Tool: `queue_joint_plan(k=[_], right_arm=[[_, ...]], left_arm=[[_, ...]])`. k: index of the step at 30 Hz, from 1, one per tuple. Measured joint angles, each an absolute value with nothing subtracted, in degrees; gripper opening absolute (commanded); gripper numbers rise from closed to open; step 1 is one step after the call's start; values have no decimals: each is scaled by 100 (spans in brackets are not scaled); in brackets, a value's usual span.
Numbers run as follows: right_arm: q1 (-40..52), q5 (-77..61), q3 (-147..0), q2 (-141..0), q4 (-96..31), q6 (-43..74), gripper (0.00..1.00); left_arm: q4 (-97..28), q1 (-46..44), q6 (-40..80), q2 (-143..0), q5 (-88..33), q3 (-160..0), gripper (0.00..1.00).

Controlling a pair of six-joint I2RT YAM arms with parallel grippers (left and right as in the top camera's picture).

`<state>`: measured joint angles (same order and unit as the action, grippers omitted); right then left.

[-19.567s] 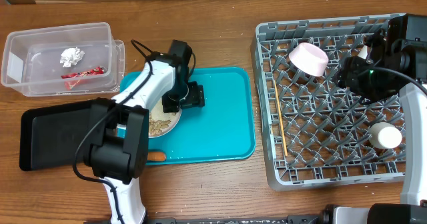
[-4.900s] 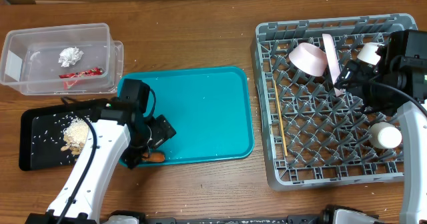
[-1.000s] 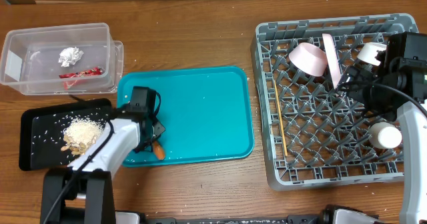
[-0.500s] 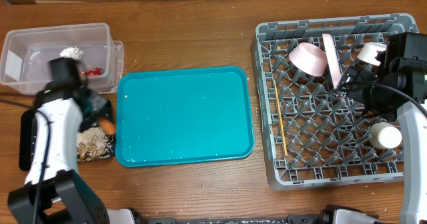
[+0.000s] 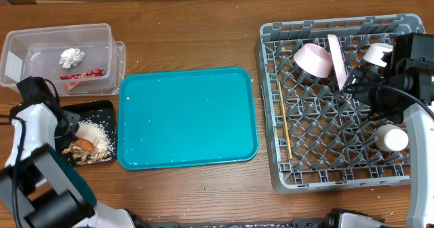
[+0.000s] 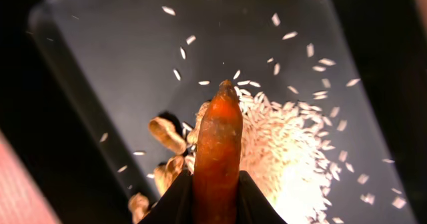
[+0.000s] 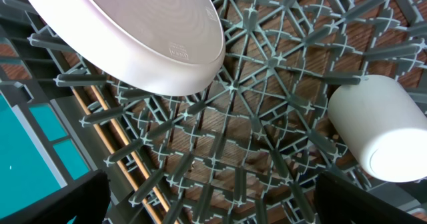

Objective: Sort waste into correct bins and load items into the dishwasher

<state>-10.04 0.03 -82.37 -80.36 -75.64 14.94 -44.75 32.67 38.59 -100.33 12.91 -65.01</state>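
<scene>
The left jaws are pinched narrowly on the thick end of the small orange carrot [image 6: 217, 144], its tip pointing out over the black tray [image 6: 120, 57]. Under it lie a heap of white rice [image 6: 293, 157] and a few beige nuts [image 6: 167, 134] (loose grains dot the tray floor). The clear tub [image 5: 41, 34] nearby holds the paper ball [image 5: 70, 54] and red wrapper [image 5: 85, 74]. A teal tray [image 5: 190, 116] sits mid-way along the worktop [image 5: 203, 24]. The right jaws stand wide above the grey dish rack [image 5: 339, 167], gripping nothing; a pink bowl [image 5: 312, 58], an upright plate [image 5: 337, 57] and a chopstick [image 5: 285, 129] rest in it.
</scene>
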Motion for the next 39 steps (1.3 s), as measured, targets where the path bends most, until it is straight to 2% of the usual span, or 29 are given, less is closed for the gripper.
queue_joint_plan(k=[5, 7, 8, 9, 14, 20, 24, 26, 31, 34, 37, 39], right_arm=[[-1004, 3, -8237, -8036, -7566, 1494, 100], [-1004, 3, -8237, -8036, -7564, 1496, 100], [-1004, 3, -8237, -8036, -7564, 1496, 100], [-1004, 3, -8237, -8036, -7564, 1496, 100], [-1004, 3, -8237, -8036, -7564, 1496, 100], [-1004, 5, -8237, -8036, -7476, 1496, 100], [-1002, -143, -8237, -8036, -7043, 1483, 100], [-996, -484, -8237, -8036, -6698, 1354, 100], [-554, -1863, -8237, -8038, -6093, 622, 100], [-14, -2147, -8239, -8066, -6222, 294, 100], [473, -1809, -8239, -8193, -6582, 217, 100], [534, -1535, -8239, -8241, -6755, 316, 100]], left_arm=[[-4451, 3267, 3857, -10346, 1293, -6501, 22], [-4438, 3267, 3854, -10353, 1293, -6501, 43], [-4421, 3267, 3863, -10353, 1295, -6501, 51], [-4414, 3267, 3870, -10353, 1304, -6501, 54], [-4416, 3267, 3811, -10353, 1302, -6501, 63], [-4668, 3256, 3465, -10346, 961, -6740, 69], [-4895, 3114, 3253, -10112, 646, -7135, 70], [-4884, 2965, 3100, -9863, 403, -7288, 74], [-4829, 2158, 2119, -9129, -552, -7579, 91], [-5413, 1474, 1455, -8901, -965, -7712, 100], [-6462, 749, 956, -8895, -1142, -7710, 100], [-6906, 567, 858, -8895, -1109, -7710, 100]])
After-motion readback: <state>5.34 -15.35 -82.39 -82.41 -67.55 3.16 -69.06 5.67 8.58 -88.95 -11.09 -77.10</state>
